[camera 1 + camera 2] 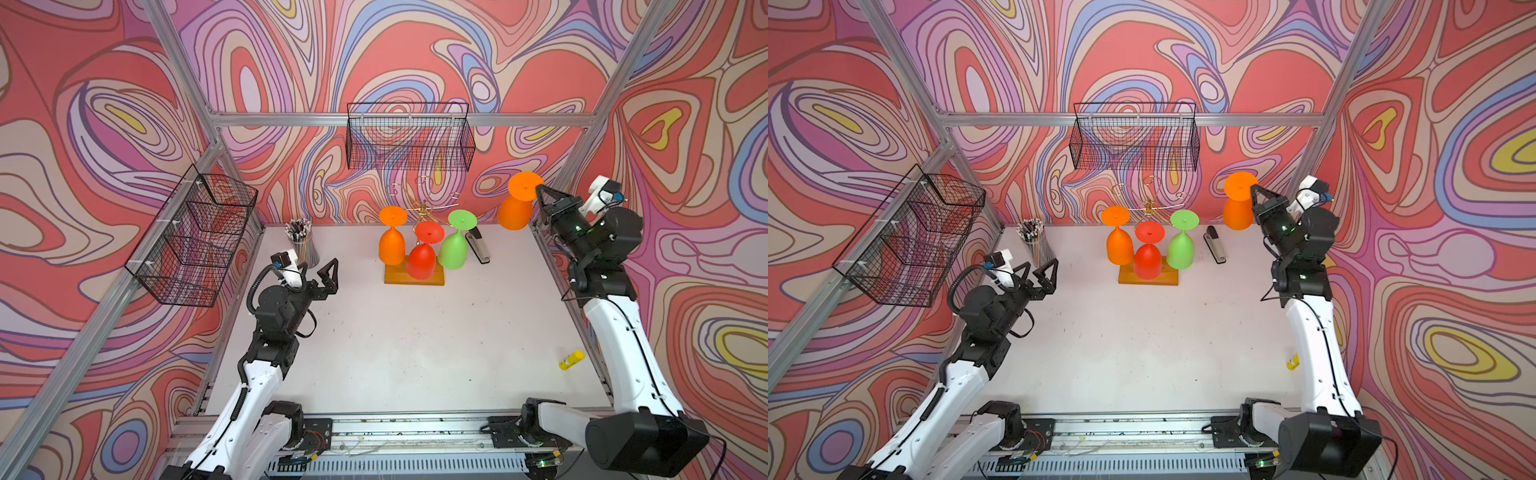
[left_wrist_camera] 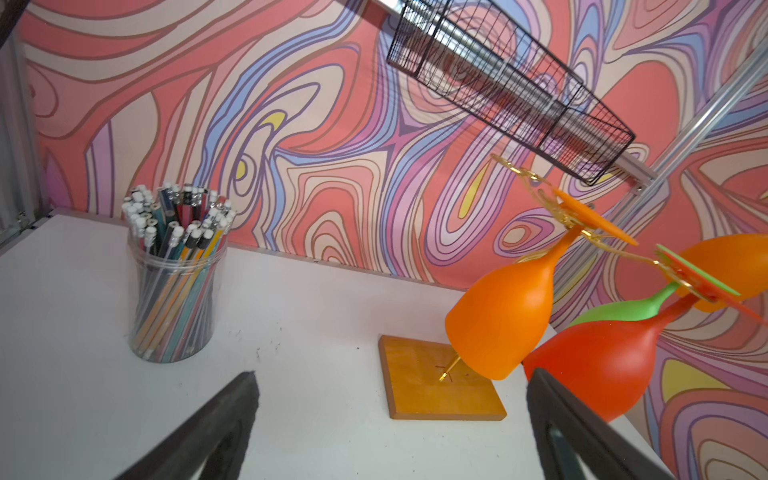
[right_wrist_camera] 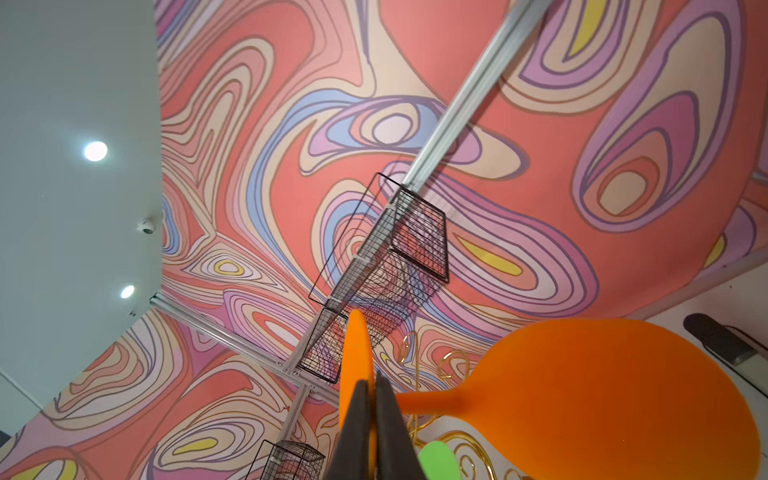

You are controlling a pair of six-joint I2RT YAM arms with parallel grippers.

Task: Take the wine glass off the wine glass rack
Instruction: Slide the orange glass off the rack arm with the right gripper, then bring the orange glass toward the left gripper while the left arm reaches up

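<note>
**Figure.** The wine glass (image 1: 515, 214) is hanging upside down, clear of the wine glass rack (image 1: 413, 276). It is being held up to the rack's right, beyond the stapler (image 1: 478, 247), near the far right corner of the table (image 1: 415, 353). Its mouth is touching nothing.

The right tool (image 1: 539, 189) is clenching the rim of the glass's flat round foot, which is showing edge-on between the fingers (image 3: 357, 424) in the right wrist view. The left tool (image 1: 1042, 264) is hovering released and empty over the table, beside the pencil jar (image 1: 1036, 245).

**Handling (judged).** The glass is probably behaving as light moulded plastic, stiff and hardly fragile. The thin, smooth foot is offering little to bear on, so the bowl may be free to swing or slip. The stem just beneath the foot would be giving a steadier hold.

**Appearance.** The glass is showing matte, opaque orange throughout, with a wide disc foot uppermost, a short stem, and a rounded bowl opening downward. An orange glass (image 1: 391, 245), a red glass (image 1: 422, 259) and a green glass (image 1: 453, 249) are hanging on the rack's gold hooks.
</note>
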